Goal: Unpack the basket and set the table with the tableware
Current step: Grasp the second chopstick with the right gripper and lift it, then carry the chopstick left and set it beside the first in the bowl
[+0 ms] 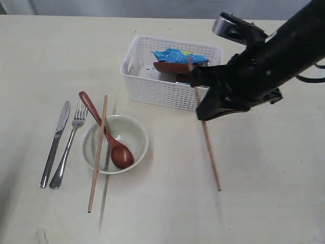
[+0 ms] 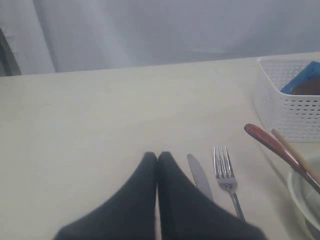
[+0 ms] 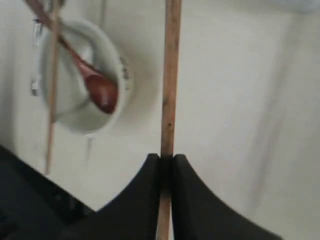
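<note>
Right pincer [image 3: 166, 160]: it is clenching on the upper part of one wooden chopstick [image 1: 209, 147], in the air just in front of the basket [image 1: 162, 94]
Held chopstick: it is hanging tilted, its lower tip pointing at the desk [image 1: 264, 193]; I cannot tell if the tip is touching
Left pincer [image 2: 157, 156]: its jaws are pressing together with nothing between them, near the knife [image 2: 200, 175] and fork [image 2: 225, 172]
Bowl [image 1: 133, 133]: it is carrying the spoon [image 1: 121, 155], and the other chopstick [image 1: 98, 152] is lying across its rim
Inside the basket: the plate [image 1: 170, 67] and a blue bag [image 1: 177, 55] are lying there
Handling: the stick is probably light, stiff and smooth; held near one end it is likely turning easily in the jaws, so a hold nearer the middle is looking safer
</note>
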Controlling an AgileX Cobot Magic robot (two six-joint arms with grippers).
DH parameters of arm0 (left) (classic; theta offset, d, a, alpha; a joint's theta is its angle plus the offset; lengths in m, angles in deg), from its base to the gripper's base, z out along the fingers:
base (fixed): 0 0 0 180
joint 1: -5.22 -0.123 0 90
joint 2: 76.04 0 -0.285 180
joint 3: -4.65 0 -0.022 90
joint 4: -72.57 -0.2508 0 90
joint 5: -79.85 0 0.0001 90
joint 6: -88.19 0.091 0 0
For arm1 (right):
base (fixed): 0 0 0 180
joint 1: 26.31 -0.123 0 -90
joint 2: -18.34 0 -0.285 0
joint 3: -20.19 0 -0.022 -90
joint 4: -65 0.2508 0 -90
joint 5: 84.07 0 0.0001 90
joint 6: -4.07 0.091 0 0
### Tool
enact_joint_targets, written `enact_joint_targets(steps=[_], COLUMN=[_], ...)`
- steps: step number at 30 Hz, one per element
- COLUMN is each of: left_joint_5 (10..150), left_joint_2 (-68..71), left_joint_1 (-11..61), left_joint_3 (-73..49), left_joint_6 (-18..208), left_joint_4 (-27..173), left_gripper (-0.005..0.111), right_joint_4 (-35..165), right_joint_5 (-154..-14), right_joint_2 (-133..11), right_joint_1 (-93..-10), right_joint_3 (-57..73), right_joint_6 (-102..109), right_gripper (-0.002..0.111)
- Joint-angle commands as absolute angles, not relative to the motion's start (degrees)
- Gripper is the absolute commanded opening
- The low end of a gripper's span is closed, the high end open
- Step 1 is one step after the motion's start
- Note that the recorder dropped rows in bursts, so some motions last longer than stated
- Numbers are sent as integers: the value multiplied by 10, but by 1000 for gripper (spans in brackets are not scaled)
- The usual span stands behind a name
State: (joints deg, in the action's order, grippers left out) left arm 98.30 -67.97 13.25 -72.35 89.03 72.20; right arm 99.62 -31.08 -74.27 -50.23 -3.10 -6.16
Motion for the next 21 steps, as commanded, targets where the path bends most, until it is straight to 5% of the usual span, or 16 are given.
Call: enact_joint_targets(steps=[1, 21], left_joint_5=[982, 982], left_joint_2=[-683, -683], left_joint_1=[131, 131], left_joint_3=[-726, -726], left_joint_6=[888, 888], left_joint_4=[726, 726], left_gripper=[0, 0], right_joint_4=[1091, 1247], right_joint_5=[-364, -452], right_joint_2=[-743, -976], right_joint_1=[-578, -685], right_joint_3=[-31, 76], right_joint_6=[-66, -41], right_gripper=[0, 0])
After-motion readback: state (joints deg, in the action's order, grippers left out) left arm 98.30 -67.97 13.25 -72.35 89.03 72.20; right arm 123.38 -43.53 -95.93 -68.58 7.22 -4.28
